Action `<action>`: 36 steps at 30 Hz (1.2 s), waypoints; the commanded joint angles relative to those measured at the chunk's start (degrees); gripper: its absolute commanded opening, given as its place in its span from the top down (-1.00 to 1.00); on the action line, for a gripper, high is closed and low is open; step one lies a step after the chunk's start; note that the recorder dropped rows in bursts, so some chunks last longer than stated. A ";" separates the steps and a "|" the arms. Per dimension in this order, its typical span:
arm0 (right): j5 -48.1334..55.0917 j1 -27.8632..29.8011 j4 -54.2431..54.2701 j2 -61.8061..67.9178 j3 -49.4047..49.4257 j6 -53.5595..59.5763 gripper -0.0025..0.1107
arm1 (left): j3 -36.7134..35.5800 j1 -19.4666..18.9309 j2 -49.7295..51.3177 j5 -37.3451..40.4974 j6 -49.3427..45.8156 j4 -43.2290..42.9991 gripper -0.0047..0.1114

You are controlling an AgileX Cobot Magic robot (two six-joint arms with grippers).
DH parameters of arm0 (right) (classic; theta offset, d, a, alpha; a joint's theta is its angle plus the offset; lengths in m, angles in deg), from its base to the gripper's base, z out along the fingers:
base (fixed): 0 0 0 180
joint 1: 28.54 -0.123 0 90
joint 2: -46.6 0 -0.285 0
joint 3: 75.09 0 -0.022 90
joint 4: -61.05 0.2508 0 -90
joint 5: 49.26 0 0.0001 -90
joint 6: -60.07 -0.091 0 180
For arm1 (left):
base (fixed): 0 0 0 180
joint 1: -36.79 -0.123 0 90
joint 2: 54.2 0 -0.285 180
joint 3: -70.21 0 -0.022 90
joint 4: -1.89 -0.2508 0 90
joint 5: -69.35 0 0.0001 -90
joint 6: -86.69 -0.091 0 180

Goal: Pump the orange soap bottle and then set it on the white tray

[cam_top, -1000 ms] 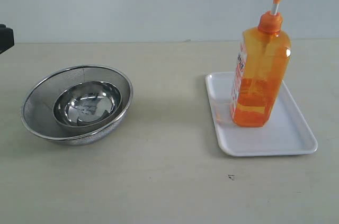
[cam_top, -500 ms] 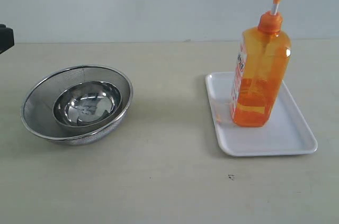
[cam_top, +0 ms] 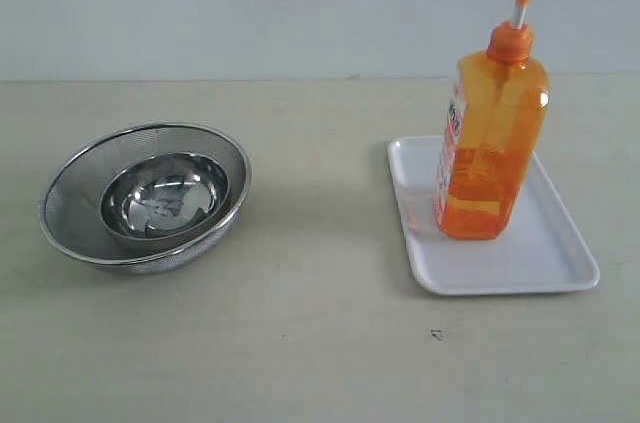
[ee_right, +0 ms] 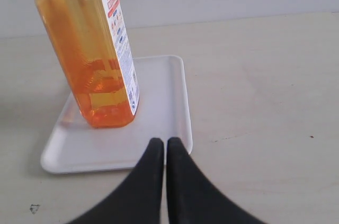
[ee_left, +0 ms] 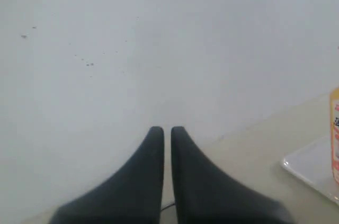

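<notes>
The orange soap bottle stands upright on the white tray at the right of the table, pump head raised. The right wrist view shows the bottle on the tray, with my right gripper shut and empty, back from the bottle over the tray's edge. My left gripper is shut with nothing in it and faces the pale wall; a sliver of the bottle and a corner of the tray show at the side. Neither gripper appears in the exterior view.
A round steel mesh strainer with a smaller steel bowl inside it sits on the left of the beige table. A pale wall rises behind the table's far edge.
The dark part of the left arm at the far left edge of the exterior view has gone out of sight. The bottle and tray have not moved.
</notes>
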 commanded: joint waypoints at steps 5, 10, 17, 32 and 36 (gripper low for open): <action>-0.36 0.38 0.05 -0.29 -0.03 -0.01 0.96 | -9.48 -6.07 -13.44 -4.03 7.17 0.63 0.84; -0.36 0.38 0.05 -0.29 -0.03 -0.03 0.96 | -16.87 -6.07 -20.38 -4.81 9.26 2.32 0.84; -0.36 0.38 0.05 -0.29 -0.03 0.12 0.96 | -22.11 -6.07 -20.48 -4.62 9.73 11.98 0.84; -0.36 0.38 0.05 -0.29 -0.03 0.13 0.96 | -22.62 -6.07 -20.48 -6.68 13.58 45.51 0.84; -0.36 0.38 0.05 -0.29 -0.03 0.13 0.96 | -22.62 -6.07 -20.48 -7.17 13.58 59.64 0.84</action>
